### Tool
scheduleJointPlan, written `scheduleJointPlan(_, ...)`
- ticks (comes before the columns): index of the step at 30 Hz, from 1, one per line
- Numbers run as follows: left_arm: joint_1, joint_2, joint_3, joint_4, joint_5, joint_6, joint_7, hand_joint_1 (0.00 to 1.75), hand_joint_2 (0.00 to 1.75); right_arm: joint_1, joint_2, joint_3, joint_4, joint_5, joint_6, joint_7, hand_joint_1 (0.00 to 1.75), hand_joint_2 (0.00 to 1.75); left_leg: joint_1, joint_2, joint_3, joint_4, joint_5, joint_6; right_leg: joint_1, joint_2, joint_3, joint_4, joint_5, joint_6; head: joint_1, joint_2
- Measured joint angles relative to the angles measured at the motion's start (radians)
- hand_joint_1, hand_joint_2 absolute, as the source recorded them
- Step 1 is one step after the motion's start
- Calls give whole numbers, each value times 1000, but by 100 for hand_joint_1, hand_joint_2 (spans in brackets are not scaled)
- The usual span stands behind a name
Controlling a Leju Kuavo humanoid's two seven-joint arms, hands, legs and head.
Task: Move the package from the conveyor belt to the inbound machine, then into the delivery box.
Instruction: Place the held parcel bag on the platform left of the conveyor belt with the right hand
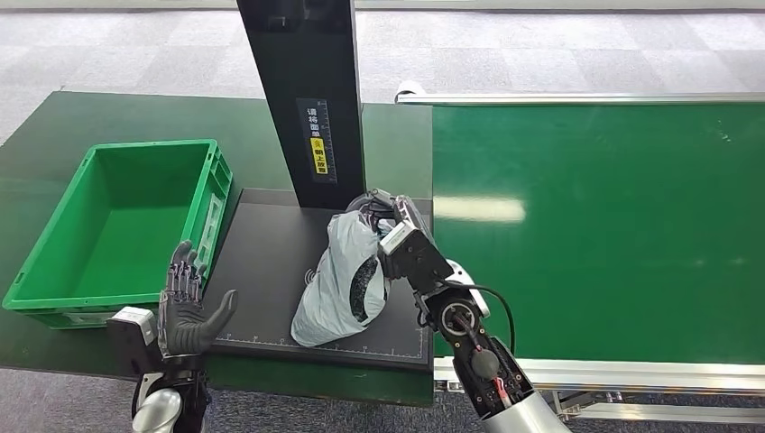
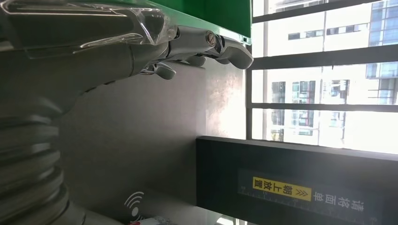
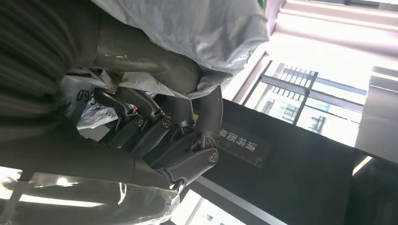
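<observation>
Two big surfaces flanked the right hand (image 1: 390,219): the green conveyor belt (image 1: 613,225) stretched away on its outer side, and the dark green bench (image 1: 117,113) ran off on its inner side, toward the left hand (image 1: 187,307). On that bench, directly under the right hand, lay the black platform of the inbound machine (image 1: 271,262), with the machine's black post (image 1: 302,90) rising just beyond the hand and carrying a yellow label (image 1: 317,155). A green crate (image 1: 122,225) stood on the bench just past the left hand, further from the right hand than the platform, touching or nearly touching the platform's edge.

The grey plastic package (image 1: 347,280) rested on the platform, its upper end bunched up against the right hand and its body lying back toward the robot, beside the right forearm. The right hand held the package: the right wrist view showed the thumb on one side of the crumpled grey plastic (image 3: 187,28) and the dark fingers (image 3: 155,126) curled in on the other.

The left hand held nothing, upright at the platform's near corner, fingers straight and spread, thumb angled toward the package, well apart from it.
</observation>
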Motion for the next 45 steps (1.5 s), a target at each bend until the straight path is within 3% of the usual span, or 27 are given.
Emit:
scheduleJointPlan(6, -7, -8, -4, 7, -16, -23, 4, 0, 175, -24, 1, -8, 11, 21, -6, 12, 175, 175, 0, 0, 0, 0, 0, 0, 0, 0, 0, 0, 0, 0, 0, 0)
scheduleJointPlan(10, -23, -11, -7, 23, -20, -21, 4, 0, 175, -73, 24, -8, 17, 32, 3, 31, 5, 175, 0, 0, 0, 0, 0, 0, 0, 0, 0, 0, 0, 0, 0, 0)
scheduleJointPlan(11, -25, -12, -7, 26, -20, -19, 4, 0, 175, -82, 30, -8, 16, 34, 8, 41, 0, 175, 0, 0, 0, 0, 0, 0, 0, 0, 0, 0, 0, 0, 0, 0)
scheduleJointPlan(14, -26, -12, -7, 32, -20, -15, 4, 0, 175, -85, 41, -7, 16, 34, 20, 62, 0, 175, 0, 0, 0, 0, 0, 0, 0, 0, 0, 0, 0, 0, 0, 0)
scheduleJointPlan(20, -19, -14, -6, 36, -20, -8, 2, 0, 175, -46, 35, -8, 11, -37, 97, 24, 0, 175, 0, 0, 0, 0, 0, 0, 0, 0, 0, 0, 0, 0, 0, 0)
scheduleJointPlan(29, 20, -16, -4, -4, -21, -26, 5, 0, 175, 101, -49, -49, -66, -71, 90, 40, 0, 175, 0, 0, 0, 0, 0, 0, 0, 0, 0, 0, 0, 0, 0, 0)
scheduleJointPlan(38, 67, -32, -6, -54, -37, -105, 12, 0, 175, 340, -123, -214, -241, -94, 78, 45, 0, 175, 0, 0, -1, 0, -1, 0, 0, 0, 0, -1, 0, 0, 0, 0)
scheduleJointPlan(45, 101, -51, -28, -79, -70, -168, 13, 0, 175, 476, -134, -421, -366, -87, 39, 56, 0, 175, 0, -1, 0, 0, -1, 0, -1, 0, 0, -1, 0, 0, 0, 0)
